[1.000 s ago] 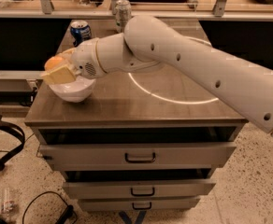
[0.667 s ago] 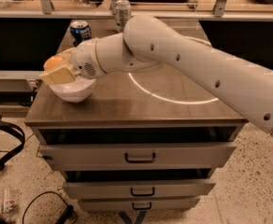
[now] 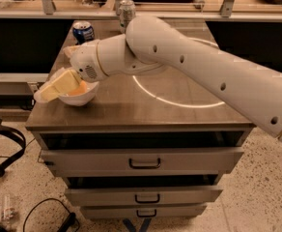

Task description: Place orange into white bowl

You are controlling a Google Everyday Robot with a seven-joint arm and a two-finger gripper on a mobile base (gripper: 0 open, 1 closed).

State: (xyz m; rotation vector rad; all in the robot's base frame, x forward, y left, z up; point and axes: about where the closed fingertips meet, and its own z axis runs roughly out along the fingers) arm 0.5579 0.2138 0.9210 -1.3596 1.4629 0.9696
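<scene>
While the orange (image 3: 84,88) sits low at the rim of the white bowl (image 3: 80,99), pressed close under the hand (image 3: 54,88), that hand is slack. We judge the drop is straight down, at the tabletop's (image 3: 146,105) left edge.

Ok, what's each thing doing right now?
Small round orange fruit: in the bowl's mouth, next to the end effector.
Glossy white round bowl: upright, holding the fruit.
White arm's end effector: over the bowl's left rim.
Blue soda can: upright.
Silver metal can: upright.
Grey metal drawers: shut.
</scene>
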